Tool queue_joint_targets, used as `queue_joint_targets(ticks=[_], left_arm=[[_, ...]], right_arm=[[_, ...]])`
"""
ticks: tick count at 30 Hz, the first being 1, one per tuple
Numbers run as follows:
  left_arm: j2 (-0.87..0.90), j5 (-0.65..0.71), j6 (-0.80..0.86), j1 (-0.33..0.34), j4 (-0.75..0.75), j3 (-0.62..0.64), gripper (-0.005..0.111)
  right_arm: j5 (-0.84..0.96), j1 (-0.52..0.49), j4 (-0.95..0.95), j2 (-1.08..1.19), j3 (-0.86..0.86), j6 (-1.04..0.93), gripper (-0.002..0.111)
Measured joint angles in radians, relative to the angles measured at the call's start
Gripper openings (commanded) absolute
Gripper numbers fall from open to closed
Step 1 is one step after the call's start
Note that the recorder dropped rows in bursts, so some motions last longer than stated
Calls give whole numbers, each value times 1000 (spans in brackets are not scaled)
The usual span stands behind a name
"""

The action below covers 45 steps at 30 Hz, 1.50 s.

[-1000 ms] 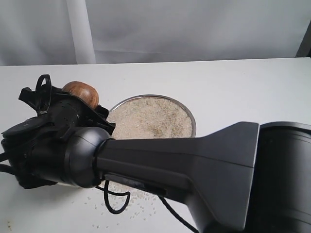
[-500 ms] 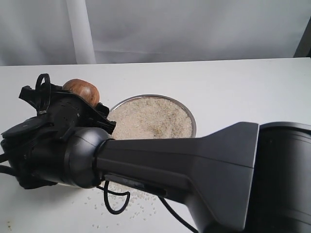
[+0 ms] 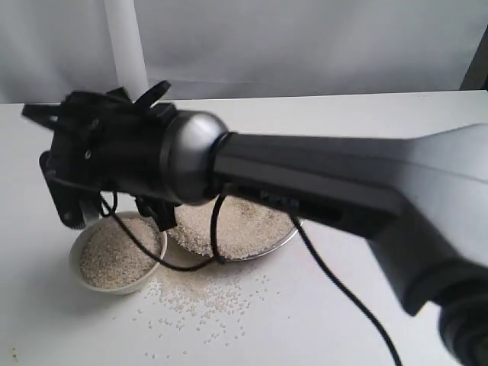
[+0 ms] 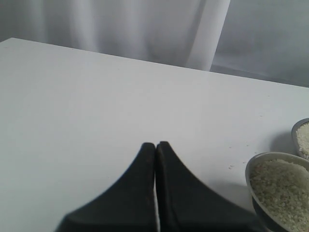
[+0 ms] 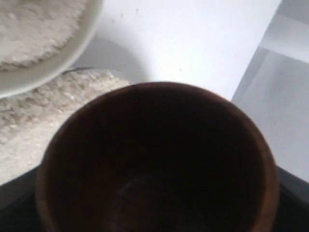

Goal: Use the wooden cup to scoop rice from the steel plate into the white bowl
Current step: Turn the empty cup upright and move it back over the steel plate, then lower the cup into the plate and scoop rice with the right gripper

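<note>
The wooden cup (image 5: 159,159) fills the right wrist view, its dark inside showing no grains. My right gripper (image 5: 157,208) is shut on it, with black fingers (image 5: 12,203) at its sides. In the exterior view my right arm's wrist (image 3: 114,152) hides the cup and hangs above the white bowl (image 3: 76,263), which holds rice (image 3: 114,255). The steel plate (image 3: 284,238) with its rice (image 3: 236,221) lies just right of the bowl, partly behind the arm. My left gripper (image 4: 155,145) is shut on nothing, well above bare table, left of the bowl (image 4: 270,157).
Loose rice grains (image 3: 206,297) lie scattered on the white table in front of the bowl and plate. A black cable (image 3: 213,229) dangles from the right arm over the plate. A grey curtain (image 3: 305,46) closes the back.
My right arm has turned its gripper and shifted a little, still near the bowl. The bowl, hidden before, now shows with rice in it. The cup, seen above the wrist earlier, is now hidden in the exterior view.
</note>
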Motion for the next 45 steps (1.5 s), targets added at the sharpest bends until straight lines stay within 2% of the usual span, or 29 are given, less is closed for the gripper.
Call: queue_joint_targets(ticks=[12,15,19,25,30,45], left_arm=[[0,0,0,0,0,0,0],[0,0,0,0,0,0,0],[0,0,0,0,0,0,0],[0,0,0,0,0,0,0],[0,0,0,0,0,0,0],[0,0,0,0,0,0,0]], right_arm=[[2,-155,25,-135,-2,37,0],[2,-226,-32,-99,-2,37,0],[-10,-262,-169,-1,-2,21,0],[-56,-272,-308,150,-2,-112,0],[-75,-273,-317,223,-2,-145,0],[-82,-278,-302,257,-3,-146,0]])
